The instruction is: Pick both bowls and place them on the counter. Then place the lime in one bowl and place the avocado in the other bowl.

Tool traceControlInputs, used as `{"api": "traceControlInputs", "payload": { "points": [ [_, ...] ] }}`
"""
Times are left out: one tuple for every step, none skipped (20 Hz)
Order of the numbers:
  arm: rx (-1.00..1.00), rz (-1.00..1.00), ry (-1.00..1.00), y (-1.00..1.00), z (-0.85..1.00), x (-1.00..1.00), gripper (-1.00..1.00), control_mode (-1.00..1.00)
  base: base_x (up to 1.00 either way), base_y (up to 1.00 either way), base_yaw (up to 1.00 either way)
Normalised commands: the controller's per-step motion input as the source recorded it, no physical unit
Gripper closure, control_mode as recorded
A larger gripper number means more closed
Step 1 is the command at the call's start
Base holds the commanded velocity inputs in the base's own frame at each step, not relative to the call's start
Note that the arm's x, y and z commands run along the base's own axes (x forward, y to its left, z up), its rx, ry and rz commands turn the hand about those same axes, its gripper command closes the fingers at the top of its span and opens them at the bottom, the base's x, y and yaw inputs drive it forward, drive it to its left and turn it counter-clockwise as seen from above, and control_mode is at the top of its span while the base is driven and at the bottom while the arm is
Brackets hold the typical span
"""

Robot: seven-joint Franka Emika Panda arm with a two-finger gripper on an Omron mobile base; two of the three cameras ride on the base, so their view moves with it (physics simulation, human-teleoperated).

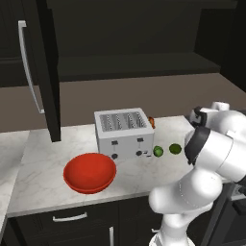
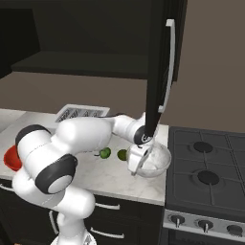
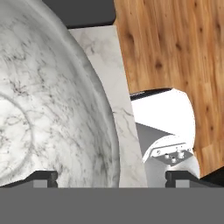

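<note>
Red and glossy at the far left: the wide red bowl (image 1: 90, 172), down on the marble counter (image 1: 38, 158), with nothing inside. Looks finished as far as placing goes.

Just behind it, a silver toaster (image 1: 124, 132), with something small and orange (image 1: 152, 121) at its back corner, too small to name.

Further right, the first green fruit (image 1: 158, 151) and the second green fruit (image 1: 175, 149), side by side on the bare marble, near the toaster's front corner. Must be the lime and the avocado, but impossible to tell which is which. Neither in a bowl yet.

Then the white marbled bowl (image 2: 160, 160), also down on the counter, close beside the stove (image 2: 206, 162). At its near rim, the gripper (image 2: 137, 165): in the hand view, tips spread wide, one over the inside of the bowl and one outside, pressing on nothing. Open, then, and holding nothing.

So probably both bowls placed, both fruits left to do.

In the way: a dark cabinet door (image 2: 160, 62), hanging open right above the white bowl and very near the wrist. Calls for care when lifting up. Also little room between the toaster and the red bowl.
</note>
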Motion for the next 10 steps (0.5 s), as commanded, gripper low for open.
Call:
{"api": "traceControlInputs", "payload": {
  "points": [
    [0.0, 0.05, 0.0, 0.23, 0.22, -0.02, -1.0, -1.0, 0.0, 0.0, 0.0],
    [0.0, 0.04, 0.0, 0.23, 0.22, -0.06, -1.0, -1.0, 0.0, 0.0, 0.0],
    [0.0, 0.04, 0.0, 0.25, 0.19, -0.1, -1.0, -1.0, 0.0, 0.0, 0.0],
    [-0.01, 0.04, -0.02, 0.28, 0.17, -0.11, -1.0, -1.0, 0.0, 0.0, 0.0],
    [-0.02, 0.04, -0.04, 0.3, 0.14, -0.13, -1.0, -1.0, 0.0, 0.0, 0.0],
    [-0.03, 0.03, -0.03, 0.32, 0.1, -0.13, -1.0, -1.0, 0.0, 0.0, 0.0],
    [-0.03, 0.03, -0.02, 0.32, 0.07, -0.13, -1.0, -1.0, 0.0, 0.0, 0.0],
    [-0.03, 0.03, -0.02, 0.34, 0.04, -0.14, -1.0, -1.0, 0.0, 0.0, 0.0],
    [-0.03, 0.03, -0.01, 0.34, 0.04, -0.12, -1.0, -1.0, 0.0, 0.0, 0.0],
    [-0.02, 0.04, -0.01, 0.32, 0.03, -0.13, -1.0, -1.0, 0.0, 0.0, 0.0]
  ]
}}
